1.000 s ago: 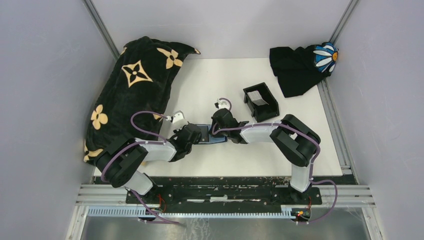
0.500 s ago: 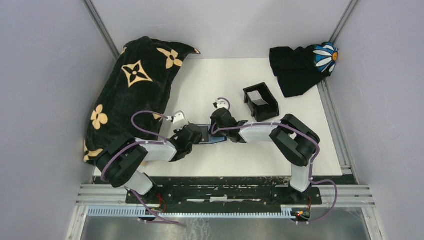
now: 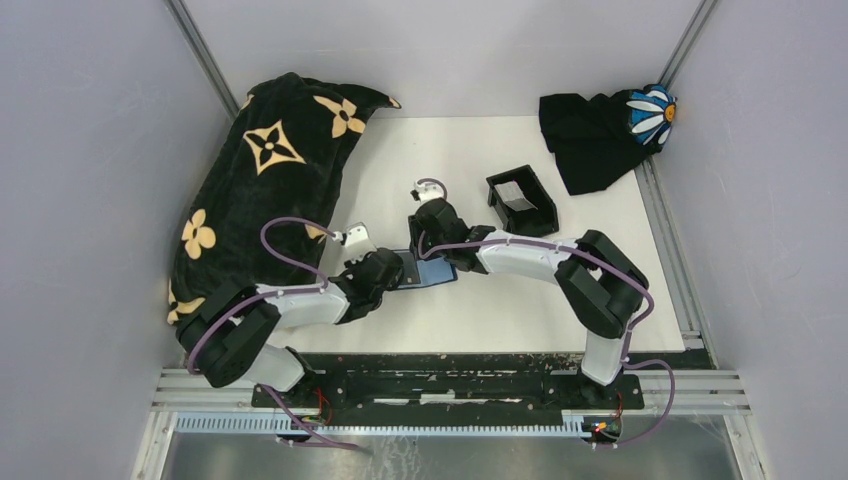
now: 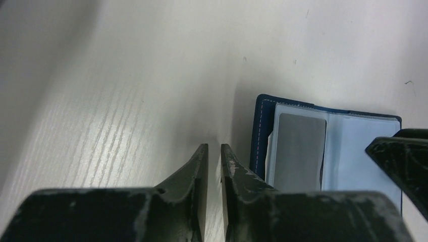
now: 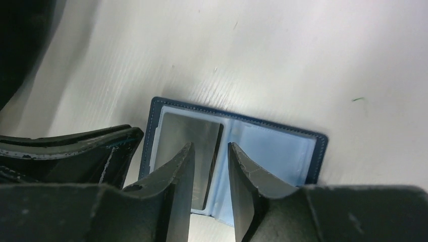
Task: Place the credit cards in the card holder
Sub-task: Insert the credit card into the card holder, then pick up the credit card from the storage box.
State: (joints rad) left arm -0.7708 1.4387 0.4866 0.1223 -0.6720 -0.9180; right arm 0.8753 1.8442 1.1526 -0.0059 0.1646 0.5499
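Further left over holder (image 5: 282,151) now: right end effector (image 5: 210,147), slightly spread; left end effector (image 4: 214,147) beside holder, nearly pressed together.

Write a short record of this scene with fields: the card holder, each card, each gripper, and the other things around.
card holder: open flat on the white table, light blue inside facing up
grey card: in one pocket of the holder; the other half shows no card
pale card: lying in the black tray
left gripper: nearly shut, empty, beside the holder's edge
right gripper: slightly open, empty, over the grey card
other things: black flowered blanket; black cloth with daisy
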